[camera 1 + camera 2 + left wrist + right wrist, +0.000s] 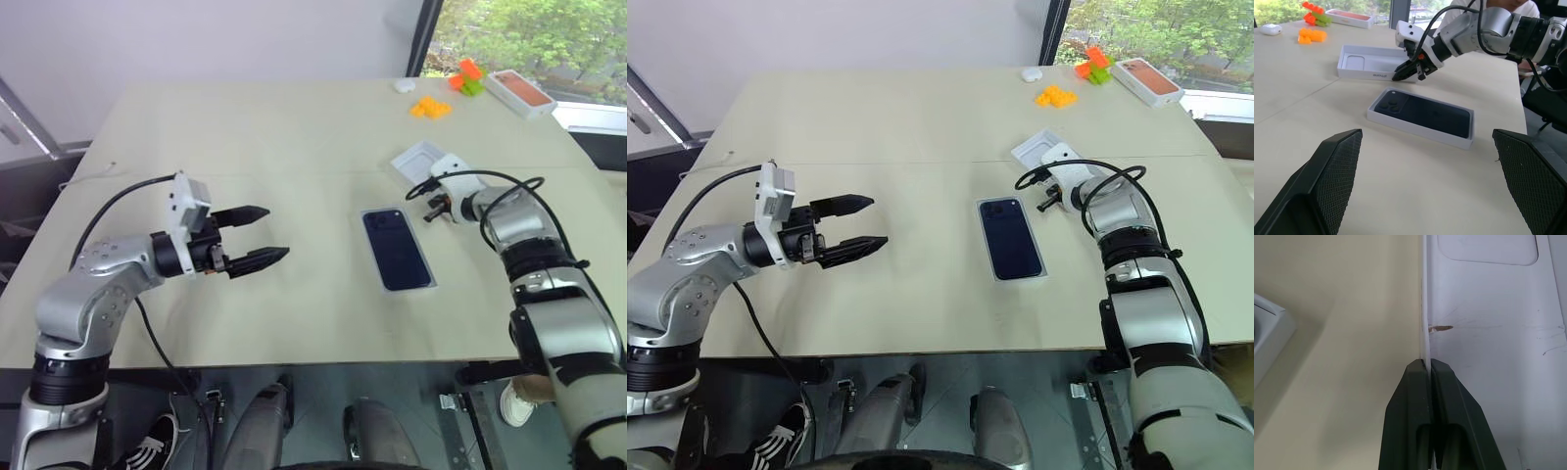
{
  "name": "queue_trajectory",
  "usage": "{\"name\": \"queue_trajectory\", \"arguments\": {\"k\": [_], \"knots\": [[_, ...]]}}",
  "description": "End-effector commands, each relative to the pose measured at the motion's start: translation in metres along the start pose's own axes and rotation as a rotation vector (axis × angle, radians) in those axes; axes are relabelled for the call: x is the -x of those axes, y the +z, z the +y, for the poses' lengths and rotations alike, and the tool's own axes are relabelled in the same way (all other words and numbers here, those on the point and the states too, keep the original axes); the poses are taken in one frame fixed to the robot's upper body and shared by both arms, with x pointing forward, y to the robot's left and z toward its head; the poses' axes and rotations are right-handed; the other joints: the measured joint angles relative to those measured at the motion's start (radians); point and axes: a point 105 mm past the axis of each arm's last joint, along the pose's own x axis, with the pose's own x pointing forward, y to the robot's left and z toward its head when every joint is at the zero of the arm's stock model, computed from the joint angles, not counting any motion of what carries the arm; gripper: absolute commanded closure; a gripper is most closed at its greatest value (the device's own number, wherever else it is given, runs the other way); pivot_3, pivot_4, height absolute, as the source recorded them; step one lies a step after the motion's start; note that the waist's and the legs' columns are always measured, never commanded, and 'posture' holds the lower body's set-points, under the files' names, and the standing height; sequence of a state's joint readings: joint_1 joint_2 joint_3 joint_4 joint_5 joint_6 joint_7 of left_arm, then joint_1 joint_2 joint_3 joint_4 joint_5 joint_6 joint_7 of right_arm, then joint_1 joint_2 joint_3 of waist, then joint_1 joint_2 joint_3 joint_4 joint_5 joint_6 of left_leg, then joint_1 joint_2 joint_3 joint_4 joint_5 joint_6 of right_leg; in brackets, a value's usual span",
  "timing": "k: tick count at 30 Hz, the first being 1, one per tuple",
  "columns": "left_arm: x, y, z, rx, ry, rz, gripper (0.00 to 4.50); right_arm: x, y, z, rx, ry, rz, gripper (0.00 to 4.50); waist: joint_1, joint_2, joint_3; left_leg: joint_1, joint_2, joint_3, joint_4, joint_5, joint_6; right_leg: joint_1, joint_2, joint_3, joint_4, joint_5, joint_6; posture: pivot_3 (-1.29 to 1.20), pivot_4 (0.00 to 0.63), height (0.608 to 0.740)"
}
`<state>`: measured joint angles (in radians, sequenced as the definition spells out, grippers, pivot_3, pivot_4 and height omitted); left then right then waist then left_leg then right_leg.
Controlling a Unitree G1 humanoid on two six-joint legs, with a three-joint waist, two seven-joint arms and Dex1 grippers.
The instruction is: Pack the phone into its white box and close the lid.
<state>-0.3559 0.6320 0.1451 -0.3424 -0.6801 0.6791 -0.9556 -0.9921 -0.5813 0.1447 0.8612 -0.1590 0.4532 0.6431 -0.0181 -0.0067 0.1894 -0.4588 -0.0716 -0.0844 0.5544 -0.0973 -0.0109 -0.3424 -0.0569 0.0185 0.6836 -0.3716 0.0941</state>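
Right arm reaches forward over the right half of the tabletop (pixel 245 137), wrist angled down. Right claw (pixel 1402 74) is clamped shut on the thin side wall of the lid (pixel 1364 62), a shallow white tray lying open side up; the right wrist view shows the wall edge pinched between both fingers (pixel 1410 406).

Left arm is bent, forearm level, held above the left-front part of the tabletop. Left claw (pixel 257 235) points toward the tabletop's middle, fingers spread wide, nothing between them.

The phone (pixel 396 248) lies back-up inside the white box (pixel 1415 131), camera cluster at the far end. The box sits right of centre, nearer the front edge than the far one. The lid lies just beyond it, toward the right edge, apart from it.

At the far right corner: a white box with an orange-red top (pixel 521 93), orange blocks (pixel 430 108), an orange-and-green toy (pixel 467 77), and a small white case (pixel 404 86). All stand well apart from the claws.
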Motion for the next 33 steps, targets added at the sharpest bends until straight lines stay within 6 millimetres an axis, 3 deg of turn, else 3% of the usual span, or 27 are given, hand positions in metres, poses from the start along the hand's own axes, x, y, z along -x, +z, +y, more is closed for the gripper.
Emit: {"name": "queue_trajectory", "arguments": {"k": [1,6,10,13,19,27,30,33], "knots": [[-0.002,0.008,-0.001,-0.028,0.004,-0.035,0.00,0.014,0.036,-0.015,-0.048,-0.033,-0.117,4.48,0.000,0.000,0.000,0.000,0.000,0.000,0.000,0.000,0.000,0.000,0.000,0.000,0.000,0.000,0.000,0.00,0.150,0.740],[-0.001,0.008,0.003,-0.032,0.032,-0.040,0.00,0.034,0.079,0.000,-0.261,0.120,-0.268,4.48,-0.003,0.001,0.000,0.000,0.000,0.000,-0.001,0.000,0.000,-0.001,0.000,0.000,0.000,0.000,0.000,0.00,0.150,0.740],[0.003,0.007,0.014,-0.041,0.092,-0.042,0.00,0.064,0.107,0.037,-0.662,0.481,-0.275,4.48,0.001,0.001,0.000,0.000,0.001,0.000,-0.003,0.000,0.000,-0.002,0.000,0.001,0.000,0.000,0.000,0.00,0.150,0.740],[0.005,0.007,0.017,-0.035,0.103,-0.042,0.00,0.079,0.118,0.048,-0.851,0.615,-0.271,4.48,0.002,0.001,0.000,-0.001,0.001,0.000,-0.004,0.000,0.000,-0.003,0.000,0.001,0.000,0.000,0.000,0.00,0.150,0.740],[0.006,0.008,0.021,-0.035,0.135,-0.048,0.00,0.099,0.141,0.072,-1.018,0.857,-0.350,4.48,0.004,0.001,0.000,-0.003,0.000,0.001,-0.005,0.000,0.000,-0.010,-0.001,0.002,0.000,0.000,0.000,0.00,0.150,0.740],[0.006,0.007,0.022,-0.040,0.151,-0.051,0.00,0.106,0.134,0.114,-1.156,1.002,-0.424,4.48,-0.003,0.000,0.000,-0.004,0.001,0.004,-0.009,0.001,0.000,-0.010,-0.001,0.004,0.002,0.000,0.000,0.00,0.150,0.740],[0.007,0.004,0.022,-0.038,0.154,-0.041,0.00,0.110,0.122,0.133,-1.197,1.010,-0.413,4.48,-0.005,0.000,0.000,-0.004,0.001,0.004,-0.009,0.002,0.000,-0.011,-0.001,0.005,0.004,0.000,0.000,0.00,0.150,0.740],[0.007,0.003,0.023,-0.032,0.159,-0.041,0.00,0.116,0.114,0.142,-1.346,0.980,-0.373,4.48,-0.007,0.000,0.000,-0.004,0.001,0.004,-0.009,0.003,0.001,-0.010,-0.001,0.005,0.004,0.000,0.000,0.00,0.150,0.740]]}}
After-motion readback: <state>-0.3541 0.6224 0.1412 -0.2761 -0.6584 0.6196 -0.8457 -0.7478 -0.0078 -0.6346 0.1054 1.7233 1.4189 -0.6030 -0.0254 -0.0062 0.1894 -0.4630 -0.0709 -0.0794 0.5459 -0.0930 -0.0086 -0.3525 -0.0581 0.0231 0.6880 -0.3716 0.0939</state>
